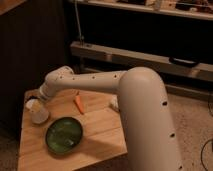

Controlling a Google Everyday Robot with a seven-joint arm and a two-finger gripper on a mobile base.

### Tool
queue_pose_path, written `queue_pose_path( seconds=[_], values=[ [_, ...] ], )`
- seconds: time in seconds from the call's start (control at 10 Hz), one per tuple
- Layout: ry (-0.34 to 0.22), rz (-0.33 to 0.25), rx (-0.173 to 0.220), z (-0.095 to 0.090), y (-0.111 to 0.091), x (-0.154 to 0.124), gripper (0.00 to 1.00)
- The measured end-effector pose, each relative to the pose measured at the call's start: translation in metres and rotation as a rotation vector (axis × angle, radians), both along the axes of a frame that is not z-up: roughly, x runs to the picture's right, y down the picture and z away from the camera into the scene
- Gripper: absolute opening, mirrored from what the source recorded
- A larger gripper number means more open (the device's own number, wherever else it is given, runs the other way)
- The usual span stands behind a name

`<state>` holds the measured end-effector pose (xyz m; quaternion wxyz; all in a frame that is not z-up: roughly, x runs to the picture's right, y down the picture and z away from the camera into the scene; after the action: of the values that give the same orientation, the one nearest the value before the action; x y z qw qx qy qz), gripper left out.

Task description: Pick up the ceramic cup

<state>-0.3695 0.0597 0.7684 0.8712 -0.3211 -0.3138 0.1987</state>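
At table (pixel 102 134) left edge: end effector (pixel 33 104) at ceramic cup (pixel 40 115); bowl (pixel 64 135) beside.

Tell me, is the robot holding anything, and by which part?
It cannot be told. The gripper is right at the ceramic cup near the left edge of the table, but any hold on the cup is hidden.
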Motion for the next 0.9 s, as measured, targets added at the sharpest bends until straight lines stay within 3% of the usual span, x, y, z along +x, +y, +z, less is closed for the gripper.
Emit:
queue_pose_path(
  seconds=[0.9],
  values=[
    [-0.029,-0.072,-0.058,0.025,0.026,-0.036,0.80]
  ],
)
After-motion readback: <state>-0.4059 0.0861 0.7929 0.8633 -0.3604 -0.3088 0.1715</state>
